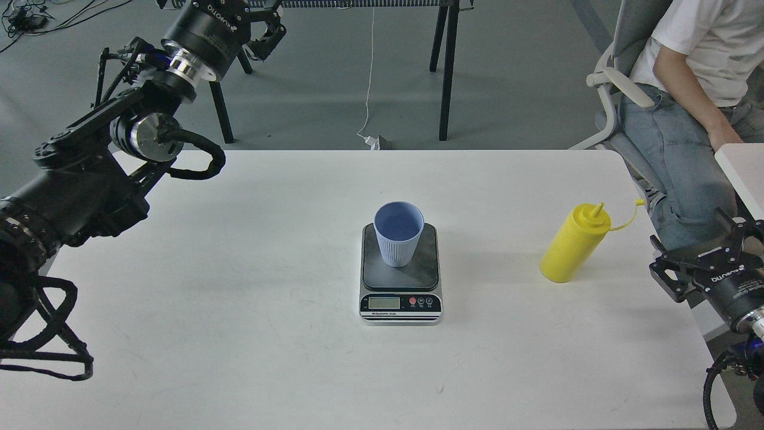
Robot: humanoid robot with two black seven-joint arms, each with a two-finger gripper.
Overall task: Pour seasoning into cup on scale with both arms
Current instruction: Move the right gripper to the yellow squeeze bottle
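The light blue ribbed cup point(399, 234) stands upright and empty on the dark plate of the small scale point(401, 302) at the table's middle. The yellow seasoning bottle point(574, 243) stands upright on the table's right side, its tethered cap hanging off to the right. My right gripper point(687, 228) is open and empty at the table's right edge, a little to the right of the bottle and apart from it. My left gripper point(270, 28) is raised high beyond the table's far left corner, partly cut by the frame's top edge, and looks open and empty.
The white table point(239, 269) carries only the scale and the bottle. A seated person point(686, 89) in a chair is close to the far right corner. Black stand legs point(444, 71) and a white cable are on the floor behind the table.
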